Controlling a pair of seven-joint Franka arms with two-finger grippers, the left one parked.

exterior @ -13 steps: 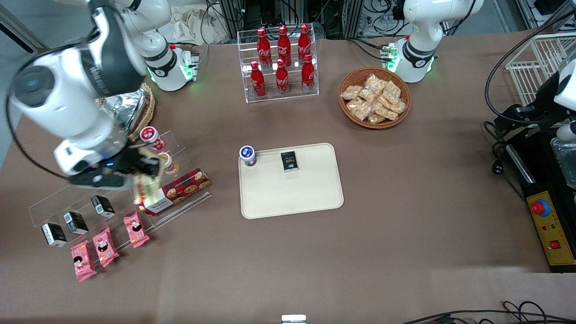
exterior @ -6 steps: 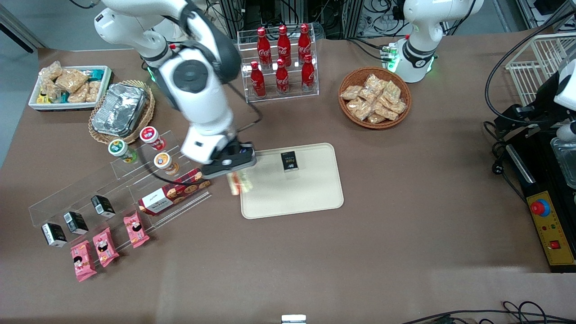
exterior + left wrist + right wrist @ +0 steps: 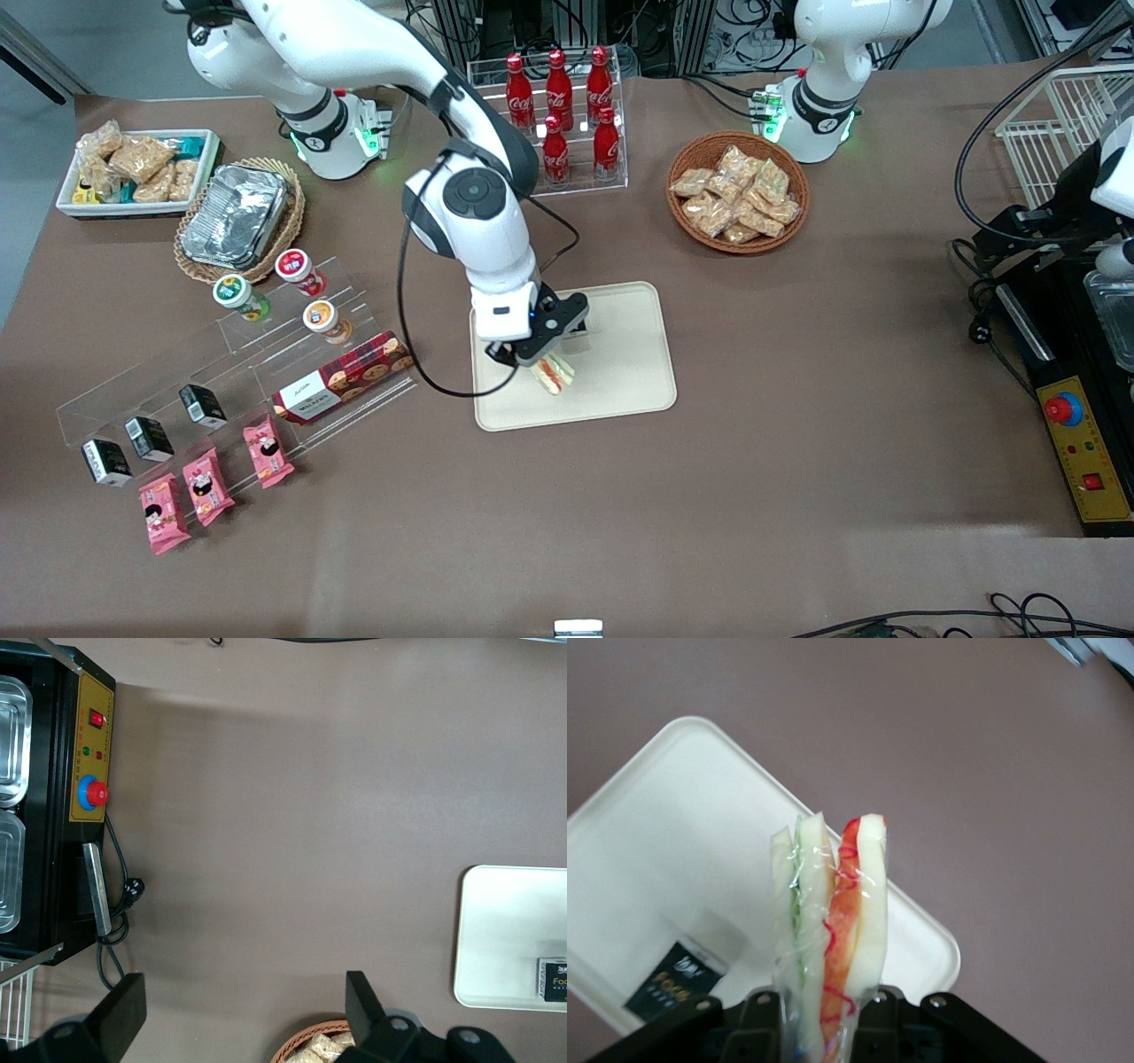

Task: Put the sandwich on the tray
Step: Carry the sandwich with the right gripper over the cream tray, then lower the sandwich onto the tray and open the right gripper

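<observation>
We see bare tray [image 3: 629, 372] nearer the front camera; the black packet [image 3: 666, 983] crowds our pincer [image 3: 542, 353] gripping the sandwich [image 3: 552, 373].

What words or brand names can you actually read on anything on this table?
"Coca-Cola" on the red bottles in the clear acrylic rack.
"Foc…", cut short, on the small black packet on the cream plastic tray.
Print on the red plaid biscuit box and the pink snack packets is too small to read.
The gripper, over the tray, holds the clear-wrapped sandwich, which shows no label.
</observation>
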